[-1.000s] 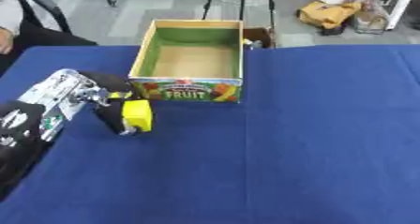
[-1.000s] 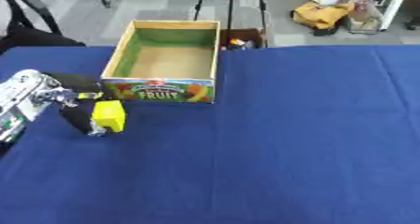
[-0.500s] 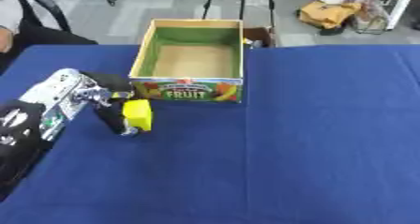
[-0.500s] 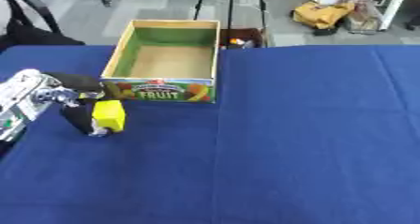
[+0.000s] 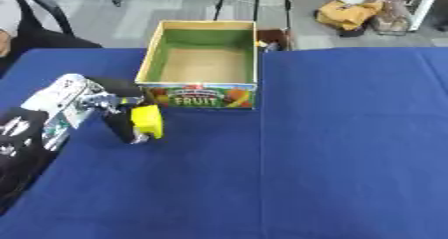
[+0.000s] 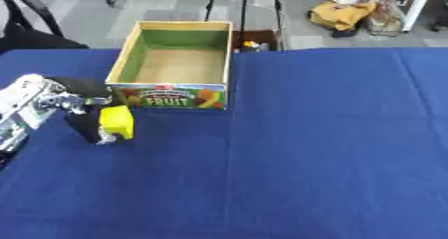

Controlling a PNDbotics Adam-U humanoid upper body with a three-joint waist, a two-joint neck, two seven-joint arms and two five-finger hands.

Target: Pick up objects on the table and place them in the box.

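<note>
Little changed vs half a sec ago: robot's left hand (image 5: 105,110) still has fingers (image 5: 118,128) curled round a yellow block (image 5: 147,121) just in front of the empty fruit box (image 5: 203,63), not lifted yet; blue-clothed tabletop (image 5: 350,148), grey floor w/ stands and bags beyond.

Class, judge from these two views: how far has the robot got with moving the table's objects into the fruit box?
Done: nothing yet; the box looks empty, its cardboard floor bare. In hand: the left hand grips a yellow block low over the blue table, just short of the box's front wall. Left: lift the block over the wall and release it. No other loose objects show on the table.
</note>
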